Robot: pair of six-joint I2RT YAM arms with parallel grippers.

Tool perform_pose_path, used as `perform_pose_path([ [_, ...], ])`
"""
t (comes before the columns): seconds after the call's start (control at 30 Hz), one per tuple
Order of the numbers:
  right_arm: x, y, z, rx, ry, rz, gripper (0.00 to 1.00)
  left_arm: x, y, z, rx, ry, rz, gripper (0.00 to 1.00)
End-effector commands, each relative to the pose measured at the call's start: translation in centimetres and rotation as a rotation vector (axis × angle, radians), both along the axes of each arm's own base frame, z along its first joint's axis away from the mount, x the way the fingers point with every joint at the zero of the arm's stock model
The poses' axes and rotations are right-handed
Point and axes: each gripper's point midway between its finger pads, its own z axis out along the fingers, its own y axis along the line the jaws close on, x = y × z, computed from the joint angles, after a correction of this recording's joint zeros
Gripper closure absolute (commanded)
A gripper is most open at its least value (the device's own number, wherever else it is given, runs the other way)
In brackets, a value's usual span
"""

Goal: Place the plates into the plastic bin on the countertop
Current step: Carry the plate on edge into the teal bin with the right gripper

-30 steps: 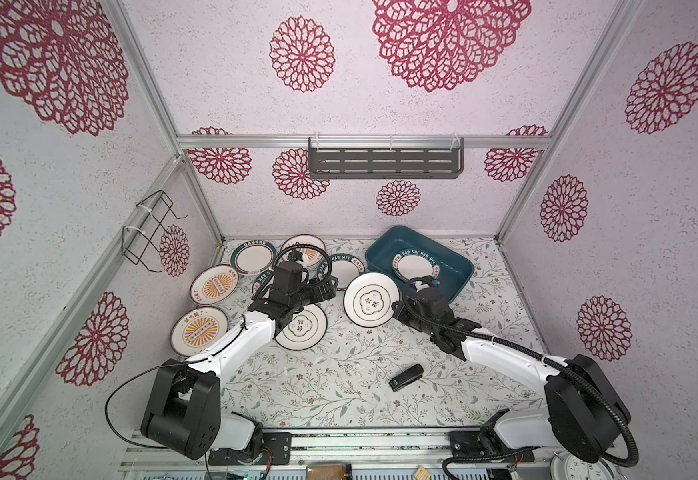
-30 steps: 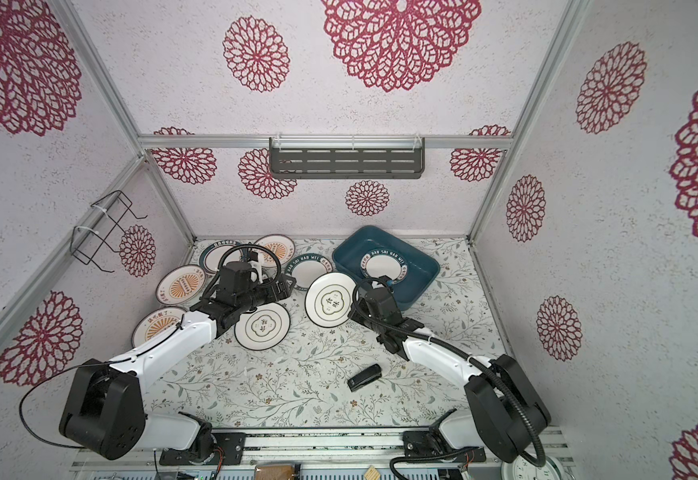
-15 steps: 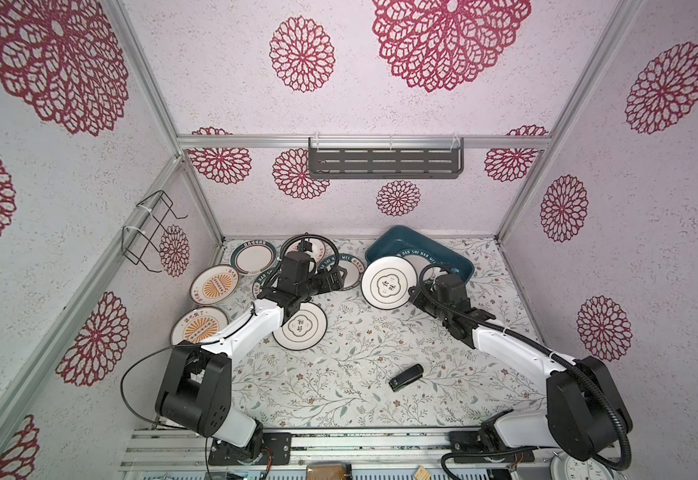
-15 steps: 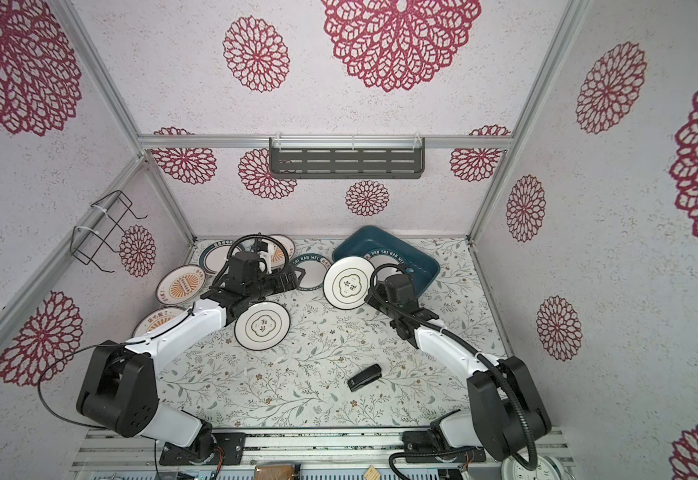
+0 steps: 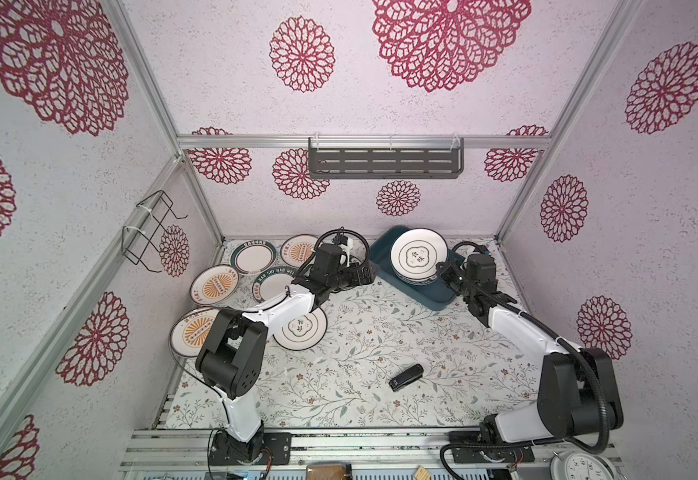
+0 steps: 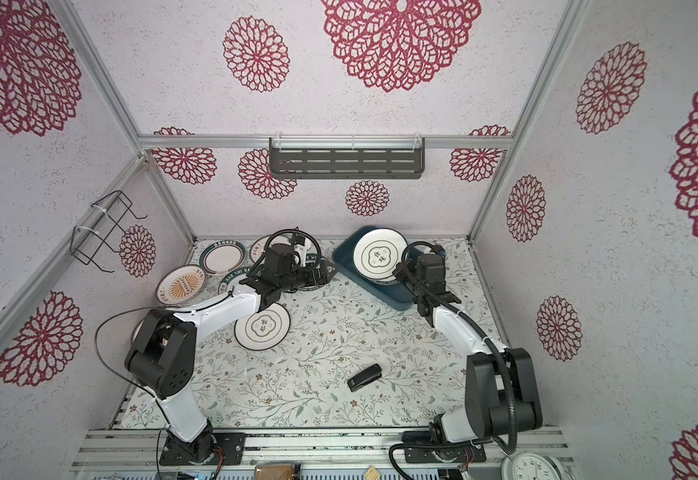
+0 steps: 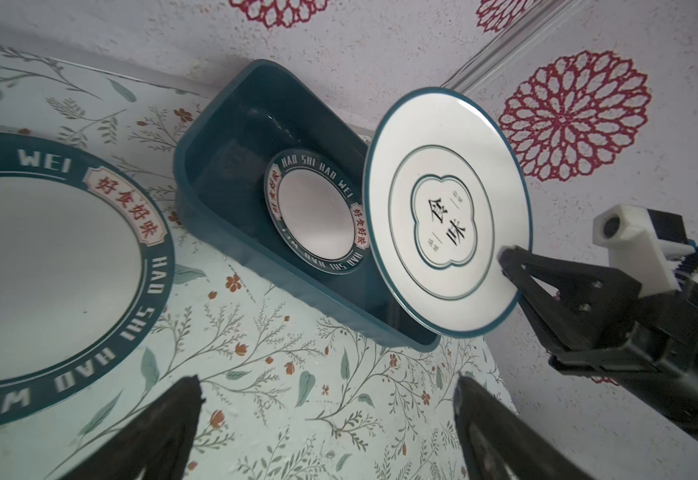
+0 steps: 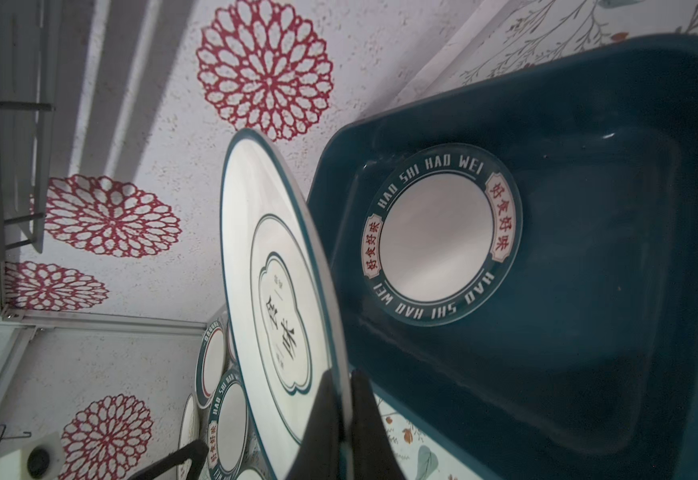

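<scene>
Right wrist view | right gripper (image 8: 344,384) pinched a ringed plate (image 8: 280,291), tilted over the teal bin (image 8: 588,395) | left gripper (image 7: 326,388) spread wide above the vine-print countertop (image 7: 264,332) | red-rosette walls (image 5: 380,112) all round

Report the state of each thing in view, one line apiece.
right gripper, shut on the rim of the ringed plate.
ringed plate, held tilted above the plastic bin.
left gripper, open, empty.
plastic bin, holds one lettered plate.
lettered plate, flat on the bin floor.
other plates, lying on the countertop.
</scene>
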Motion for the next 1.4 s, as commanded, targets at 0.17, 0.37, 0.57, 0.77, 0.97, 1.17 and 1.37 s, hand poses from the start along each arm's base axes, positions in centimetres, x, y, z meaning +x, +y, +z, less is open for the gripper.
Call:
perform_pose_path([
  [0.17,4.7,-1.5,0.2,0.057,-0.051,-0.007,1.0,0.9,-2.8,-1.1,-0.044,0.026,-0.067,0.03],
  [0.37,6.8,-1.8,-3.1,0.022,0.027,-0.008,1.0,1.1,-2.6,-4.3,0.002,0.084,-0.046,0.03],
  [0.57,8.5,-1.6,-5.3,0.025,0.056,-0.002,1.0,1.1,-2.1,-5.4,0.04,0.112,-0.033,0.03],
  [0.77,9.7,-2.1,-6.8,0.012,0.087,-0.029,1.0,1.2,-1.6,-5.9,0.059,0.127,-0.012,0.03],
  [0.97,10.2,-2.6,-8.3,0.012,0.12,-0.051,1.0,1.6,-1.2,-6.1,0.071,0.134,0.001,0.03],
  [1.17,10.3,-2.7,-9.9,0.028,0.157,-0.051,1.0,1.7,-0.7,-6.0,0.062,0.151,-0.001,0.03],
  [1.37,10.2,-2.7,-10.7,0.016,0.195,-0.043,0.86,1.7,-0.3,-5.4,0.055,0.145,0.005,0.03],
])
